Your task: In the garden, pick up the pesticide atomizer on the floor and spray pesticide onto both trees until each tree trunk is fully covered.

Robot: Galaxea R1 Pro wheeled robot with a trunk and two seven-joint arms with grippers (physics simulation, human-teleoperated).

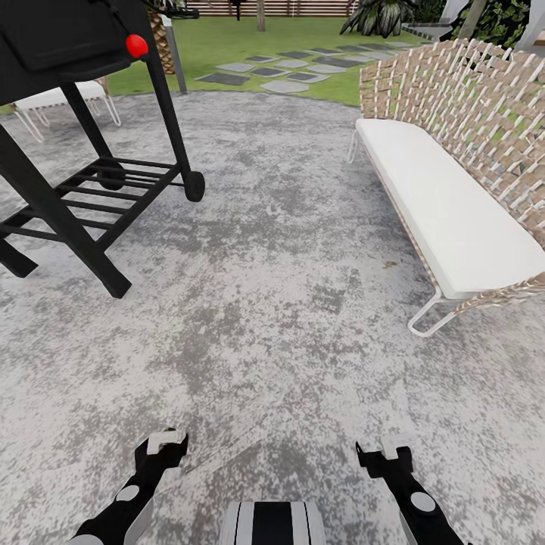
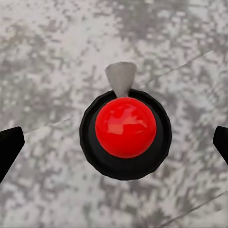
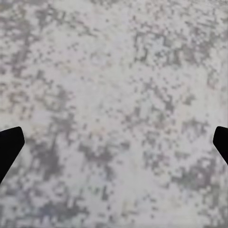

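Note:
The pesticide atomizer (image 2: 125,134) shows in the left wrist view from above as a round black body with a glossy red dome and a short grey spout. It stands on the mottled grey patio floor, centred between my left gripper's fingertips (image 2: 10,145), which are wide apart and clear of it. In the head view my left gripper (image 1: 163,446) hangs low over the floor and hides the atomizer. My right gripper (image 1: 384,454) is open over bare floor. Far off, a slim tree trunk (image 1: 260,15) rises by the fence, its crown cut off.
A black wheeled grill (image 1: 91,189) stands close at the left. A woven sofa with a white cushion (image 1: 446,204) lines the right. Beyond the patio lies green lawn with grey stepping stones (image 1: 284,72), a post (image 1: 175,57) and a slatted fence (image 1: 303,7).

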